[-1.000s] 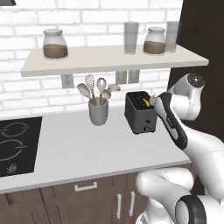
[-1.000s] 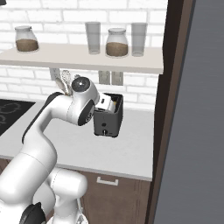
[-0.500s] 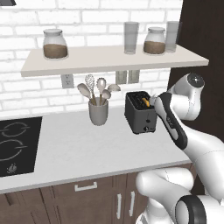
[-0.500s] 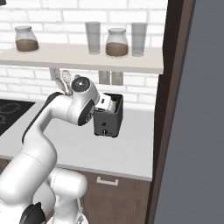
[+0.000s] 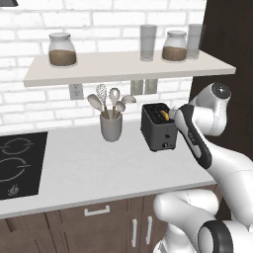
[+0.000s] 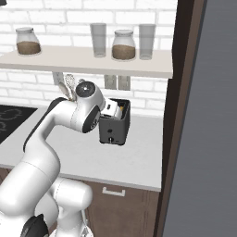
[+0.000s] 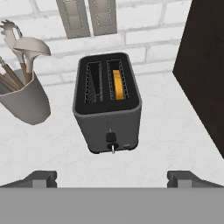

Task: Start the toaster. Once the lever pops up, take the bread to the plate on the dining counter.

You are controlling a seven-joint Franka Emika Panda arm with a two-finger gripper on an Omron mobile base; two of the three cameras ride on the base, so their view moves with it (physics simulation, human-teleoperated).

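The black two-slot toaster [image 7: 108, 114] stands on the white worktop [image 7: 175, 144], also seen as the toaster [image 5: 158, 129] and the toaster [image 6: 115, 127]. The yellow-tan bread [image 7: 118, 84] sits upright in its right slot, and the bread [image 5: 164, 115] is down below the rim. The left slot is empty. A small lever and round knob [image 7: 112, 145] sit low on the toaster's front. My gripper [image 7: 113, 178] hovers in front of and above the toaster, open, with nothing between its fingertips [image 7: 41, 178]. The plate and the dining counter are out of view.
A grey utensil cup [image 5: 111, 126] with spoons stands left of the toaster. A dark tall cabinet side [image 7: 205, 65] rises close on the right. A shelf [image 5: 123, 66] with jars and glasses hangs overhead. The black hob [image 5: 17, 163] lies far left.
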